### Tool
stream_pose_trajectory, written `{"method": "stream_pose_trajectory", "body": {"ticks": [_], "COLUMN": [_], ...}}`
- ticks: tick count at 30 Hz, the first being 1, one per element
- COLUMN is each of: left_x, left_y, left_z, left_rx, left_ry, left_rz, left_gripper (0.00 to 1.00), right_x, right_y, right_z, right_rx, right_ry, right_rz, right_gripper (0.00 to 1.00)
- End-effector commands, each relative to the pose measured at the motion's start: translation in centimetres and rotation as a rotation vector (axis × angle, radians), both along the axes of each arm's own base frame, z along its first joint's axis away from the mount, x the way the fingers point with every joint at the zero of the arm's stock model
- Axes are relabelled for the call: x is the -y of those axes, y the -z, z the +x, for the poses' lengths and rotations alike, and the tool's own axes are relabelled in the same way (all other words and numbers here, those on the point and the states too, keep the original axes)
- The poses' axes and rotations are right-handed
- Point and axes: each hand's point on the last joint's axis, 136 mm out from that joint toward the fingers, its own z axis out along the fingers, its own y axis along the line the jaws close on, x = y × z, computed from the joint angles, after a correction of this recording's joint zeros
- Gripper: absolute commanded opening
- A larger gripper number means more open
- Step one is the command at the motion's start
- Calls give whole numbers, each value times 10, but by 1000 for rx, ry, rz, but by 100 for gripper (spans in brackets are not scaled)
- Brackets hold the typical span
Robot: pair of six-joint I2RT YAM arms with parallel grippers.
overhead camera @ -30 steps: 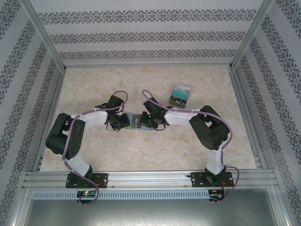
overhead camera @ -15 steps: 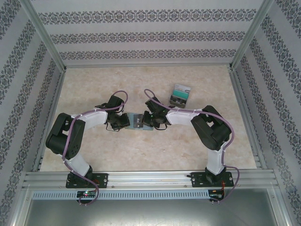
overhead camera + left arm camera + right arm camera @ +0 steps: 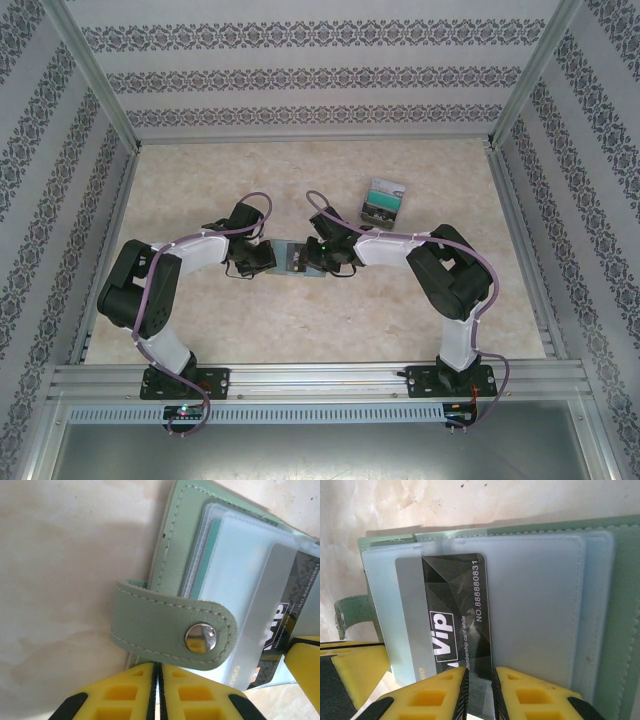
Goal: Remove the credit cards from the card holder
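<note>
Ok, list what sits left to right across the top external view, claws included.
left claw → card holder → right claw → box of cards, farther back than the rest

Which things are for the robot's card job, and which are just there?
For the job: pale green leather card holder, black VIP card at the right gripper's parted fingers, left gripper, printed cards in a box.
Just there: beige marbled tabletop, patterned walls.

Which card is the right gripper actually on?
The black VIP card, partly out of the card holder's clear sleeve, at the right gripper's parted fingers. The other cards sit in a box farther back.
</note>
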Motion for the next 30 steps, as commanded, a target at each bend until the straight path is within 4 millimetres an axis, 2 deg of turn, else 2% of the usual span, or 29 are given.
{"method": "stream_pose_trajectory", "body": {"ticks": [1,11,15,21,30], "left_x": [-1,-2,-2,-3,-2], "left_y": [3,4,4,3,3], "left_z": [-2,-3,-3,-3,-4], "left_rx": [-30,-33,-33,-31,-33], "left_ry": [-1,-1,-2,-3,-1], "left_rz": [-1,5,3,2,2], "left_gripper": [10,10,10,10,10], "right_x": [2,21,20,15,12], "right_y": [3,-16,-20,-18,-1], "right_z": [-1,4,5,5,6], "right_rx": [-5,48,56,55,22], "right_ry": [-17,-27,-55,-117,-138], "right_rz": [-16,-39,-47,-77,-97], "right_gripper": [22,22,23,24,25]}}
